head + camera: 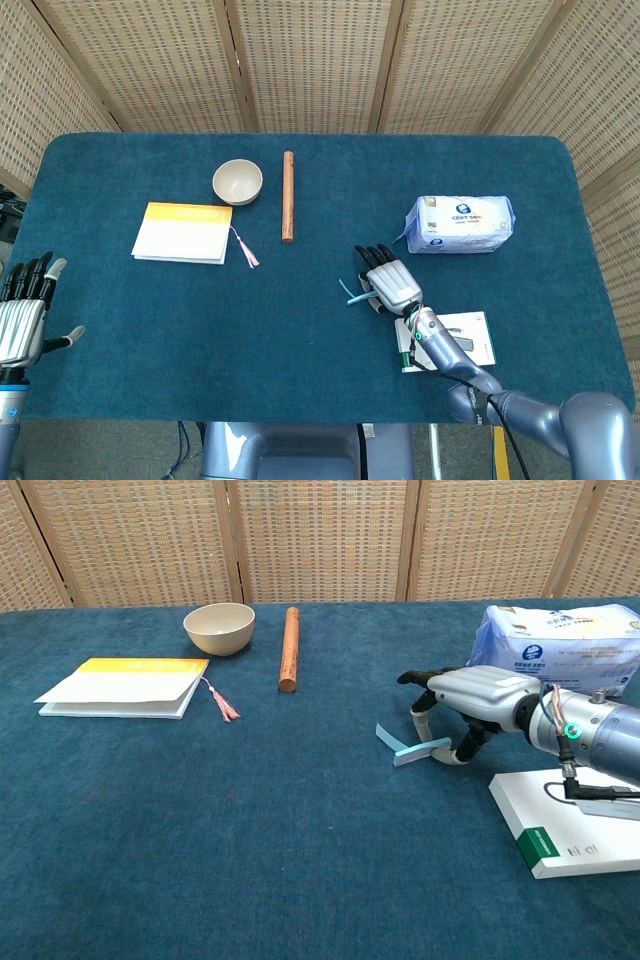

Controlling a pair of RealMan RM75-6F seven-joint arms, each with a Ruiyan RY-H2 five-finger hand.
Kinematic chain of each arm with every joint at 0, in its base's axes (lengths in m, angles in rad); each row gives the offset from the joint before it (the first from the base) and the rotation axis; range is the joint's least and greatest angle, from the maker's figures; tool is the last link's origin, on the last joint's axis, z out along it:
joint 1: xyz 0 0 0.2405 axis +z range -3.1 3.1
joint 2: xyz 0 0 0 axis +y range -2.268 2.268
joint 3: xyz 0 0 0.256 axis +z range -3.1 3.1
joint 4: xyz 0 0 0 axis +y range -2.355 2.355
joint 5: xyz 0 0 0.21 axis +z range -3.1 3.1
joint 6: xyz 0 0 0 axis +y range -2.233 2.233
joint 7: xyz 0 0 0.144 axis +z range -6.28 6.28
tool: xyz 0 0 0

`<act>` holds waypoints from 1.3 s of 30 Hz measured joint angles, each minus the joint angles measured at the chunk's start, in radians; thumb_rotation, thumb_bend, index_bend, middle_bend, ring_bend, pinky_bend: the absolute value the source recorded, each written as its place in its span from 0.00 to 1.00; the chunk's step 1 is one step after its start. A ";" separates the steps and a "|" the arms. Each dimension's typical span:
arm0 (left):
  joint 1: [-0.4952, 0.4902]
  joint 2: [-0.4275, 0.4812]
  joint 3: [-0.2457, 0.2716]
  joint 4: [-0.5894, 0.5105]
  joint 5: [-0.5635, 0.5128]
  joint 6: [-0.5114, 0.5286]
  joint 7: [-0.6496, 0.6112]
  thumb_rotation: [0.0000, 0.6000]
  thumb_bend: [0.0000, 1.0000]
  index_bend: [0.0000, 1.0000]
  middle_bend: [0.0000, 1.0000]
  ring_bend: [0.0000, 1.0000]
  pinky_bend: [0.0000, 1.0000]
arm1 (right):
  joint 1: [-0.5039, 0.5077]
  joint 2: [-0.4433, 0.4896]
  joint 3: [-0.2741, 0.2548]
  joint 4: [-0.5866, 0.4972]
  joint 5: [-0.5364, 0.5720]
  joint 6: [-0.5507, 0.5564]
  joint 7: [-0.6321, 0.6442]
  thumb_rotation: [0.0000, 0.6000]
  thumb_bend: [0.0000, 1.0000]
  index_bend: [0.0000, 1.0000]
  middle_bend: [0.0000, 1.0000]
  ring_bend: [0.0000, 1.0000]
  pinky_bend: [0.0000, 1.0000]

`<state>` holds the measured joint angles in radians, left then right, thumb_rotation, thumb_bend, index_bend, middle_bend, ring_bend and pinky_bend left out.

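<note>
Chest view shows the right hand palm down over the bench, its fingers arched onto the cloth with fingertips touching or nearly touching down at a light blue paper strip. The thumb tip sits at the strip's right end, and the other fingers come down just behind it; whether the strip is actually pinched cannot be told from either view. The strip lies bent on the blue cloth, one end tilted up toward the left. In the head view the same hand covers little of the strip, most of which shows to its left.

Just in front of the right wrist, a white box with a green edge lies flat, with a grey cable piece printed on top. A pack of tissues sits beyond the hand, near but apart from it.

Further left, well apart from the strip, a wooden rolling pin lies lengthwise, a beige bowl stands just beside it, and a yellow-covered notebook with a pink tassel lies in front of the bowl.

The left hand appears only in the head view, at the bench's left edge, fingers spread and holding nothing.
</note>
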<state>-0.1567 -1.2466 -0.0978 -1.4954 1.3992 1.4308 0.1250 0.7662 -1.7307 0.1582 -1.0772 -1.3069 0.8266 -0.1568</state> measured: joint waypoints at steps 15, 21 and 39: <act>-0.028 -0.001 0.001 -0.004 0.019 -0.023 0.036 1.00 0.00 0.00 0.00 0.00 0.00 | 0.001 0.051 0.004 -0.073 -0.042 0.059 0.020 1.00 0.44 0.58 0.00 0.00 0.02; -0.114 -0.007 -0.020 -0.006 0.049 -0.088 0.100 1.00 0.00 0.00 0.00 0.01 0.01 | 0.022 0.088 0.030 -0.156 -0.047 0.075 -0.029 1.00 0.44 0.59 0.00 0.00 0.02; -0.522 -0.299 -0.114 0.257 0.213 -0.301 -0.014 1.00 0.00 0.21 0.85 0.89 0.82 | 0.176 0.072 0.163 -0.324 0.251 0.049 -0.453 1.00 0.46 0.59 0.00 0.00 0.03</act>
<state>-0.6782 -1.5459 -0.2117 -1.2386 1.6118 1.1298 0.1114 0.9421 -1.6589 0.3212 -1.4016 -1.0555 0.8753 -0.6101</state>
